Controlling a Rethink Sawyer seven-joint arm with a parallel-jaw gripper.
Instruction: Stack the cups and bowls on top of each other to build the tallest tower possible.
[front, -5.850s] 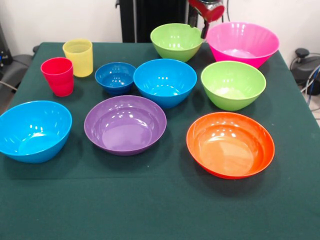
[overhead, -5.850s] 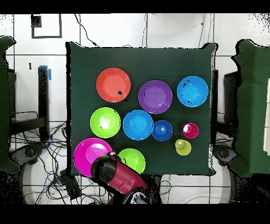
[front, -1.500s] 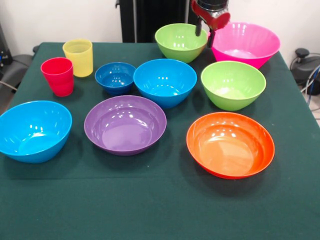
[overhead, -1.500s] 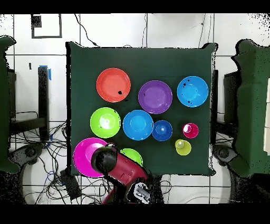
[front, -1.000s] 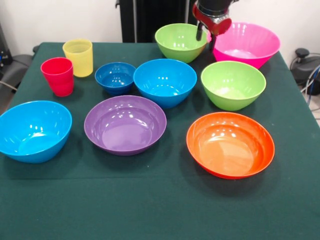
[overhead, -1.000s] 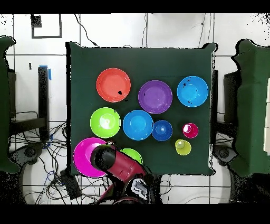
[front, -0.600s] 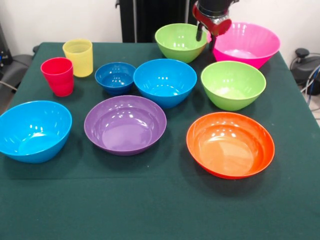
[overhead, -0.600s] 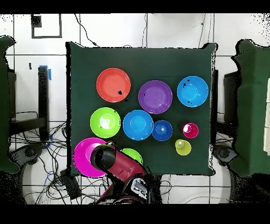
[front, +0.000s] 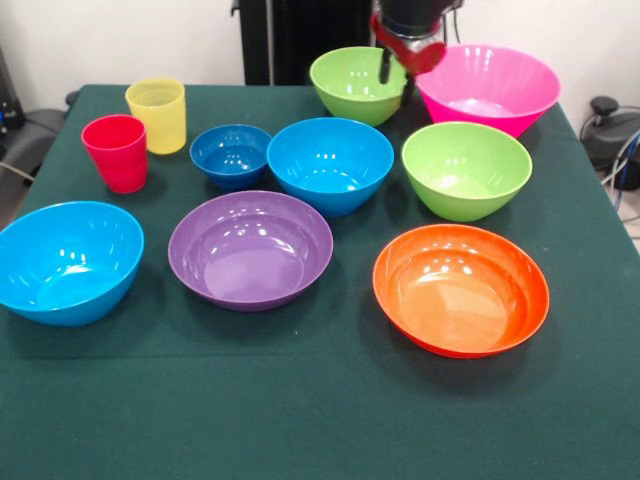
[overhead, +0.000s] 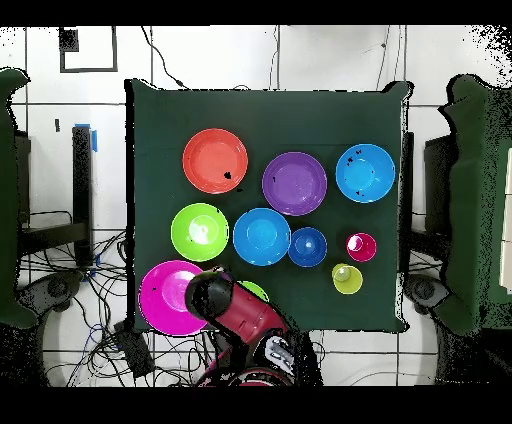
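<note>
Bowls and cups stand singly on the green table (front: 320, 420), every one upright, mouth up and holding nothing; none sits inside another. In the front view the big pink bowl (front: 490, 88) is at the far right, with a lime green bowl (front: 357, 85) just beside it on its left. In front of the pink one stands the second lime green bowl (front: 466, 168), and left of that a light blue bowl (front: 330, 163), then the small dark blue bowl (front: 231, 155), close together in a row. The red cup (front: 116, 152) and the translucent yellow cup (front: 156, 115) stand side by side at the far left, the yellow one slightly farther back. Along the near row are the other light blue bowl (front: 66, 262) on the left, the wide purple bowl (front: 250, 248) in the middle and the wide orange bowl (front: 461, 288) on the right, each apart from its neighbours.

The tool (front: 397, 72) hangs from above at the gap between the far lime green bowl and the pink bowl, its two dark fingers (front: 385, 68) fully open and gripping nothing. One finger reaches down over the green bowl's right rim; whether it touches the rim cannot be told. From overhead the red arm (overhead: 240, 310) covers most of that green bowl, beside the pink bowl.
</note>
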